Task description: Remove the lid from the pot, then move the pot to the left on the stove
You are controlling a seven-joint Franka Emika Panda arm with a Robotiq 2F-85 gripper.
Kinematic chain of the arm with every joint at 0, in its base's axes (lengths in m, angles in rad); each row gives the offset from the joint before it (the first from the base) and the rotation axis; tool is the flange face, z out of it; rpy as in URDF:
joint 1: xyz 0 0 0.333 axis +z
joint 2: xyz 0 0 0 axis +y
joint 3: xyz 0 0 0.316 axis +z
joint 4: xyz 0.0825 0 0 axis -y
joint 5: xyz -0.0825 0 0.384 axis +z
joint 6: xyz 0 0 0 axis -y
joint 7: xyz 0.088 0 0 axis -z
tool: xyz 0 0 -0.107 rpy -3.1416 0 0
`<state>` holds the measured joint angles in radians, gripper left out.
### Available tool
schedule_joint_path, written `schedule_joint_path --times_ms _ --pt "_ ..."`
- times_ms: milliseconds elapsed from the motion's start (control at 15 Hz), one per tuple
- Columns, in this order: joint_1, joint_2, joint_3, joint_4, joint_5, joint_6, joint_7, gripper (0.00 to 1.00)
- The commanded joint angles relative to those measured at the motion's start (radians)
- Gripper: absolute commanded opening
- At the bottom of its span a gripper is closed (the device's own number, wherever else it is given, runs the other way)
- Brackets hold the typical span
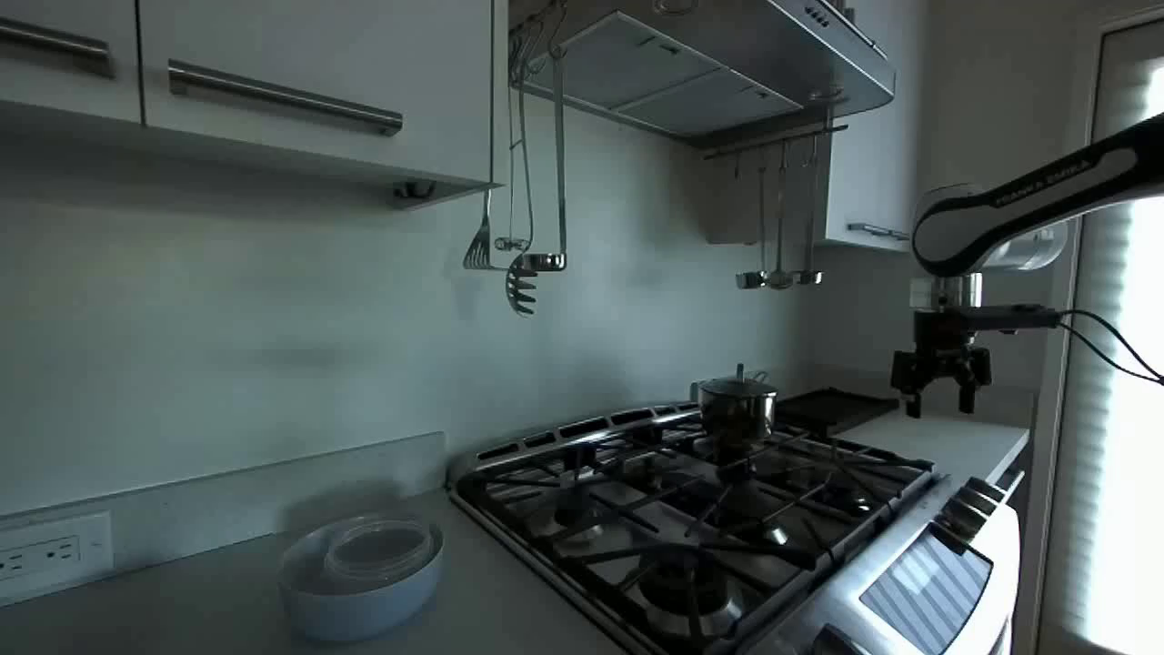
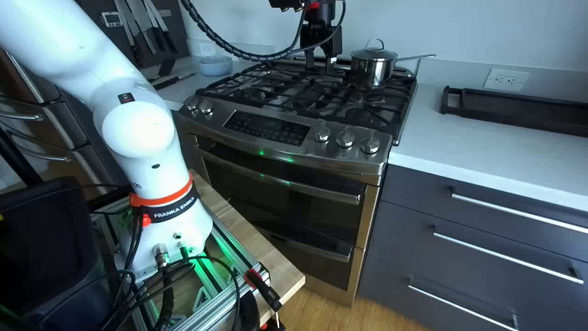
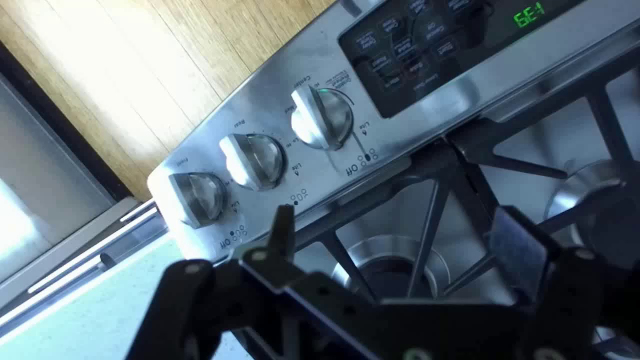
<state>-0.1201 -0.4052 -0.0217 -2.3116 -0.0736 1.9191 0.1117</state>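
My gripper (image 1: 940,407) hangs empty, its fingers (image 3: 518,252) spread wide, over the front corner of the stove (image 2: 330,154) beside the counter (image 2: 464,142). The pot (image 2: 373,72) stands lidded near the back corner on that same side, its long handle (image 2: 415,58) seeming to reach past the side edge.

My worry is the loop (image 2: 375,39) on the lid (image 2: 374,54): it is thin, so if I come down off-line I could nudge the lid askew, or pinch it poorly and lose it mid-lift. The wall (image 2: 459,32) rises close behind the back edge, so an overshoot could hit it. When I shift the pot, its base may catch on the grates (image 3: 442,160) and tip.

Neither pot nor lid shows in the wrist view, so I can't check alignment there. I can't make out what is inside the pot, or the burner under it. In an exterior view, cabling (image 2: 262,57) crosses the gripper and the top edge cuts off what is above.
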Motion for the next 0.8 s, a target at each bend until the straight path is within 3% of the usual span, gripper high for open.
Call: schedule_joint_path --times_ms 0,400,733 --pt "0.010 0.000 -0.009 0.002 -0.004 -0.003 0.003 1.00" --pt "0.010 0.000 -0.009 0.002 -0.004 -0.003 0.003 1.00" --pt "0.027 0.112 0.046 0.119 0.009 0.111 0.150 1.00"
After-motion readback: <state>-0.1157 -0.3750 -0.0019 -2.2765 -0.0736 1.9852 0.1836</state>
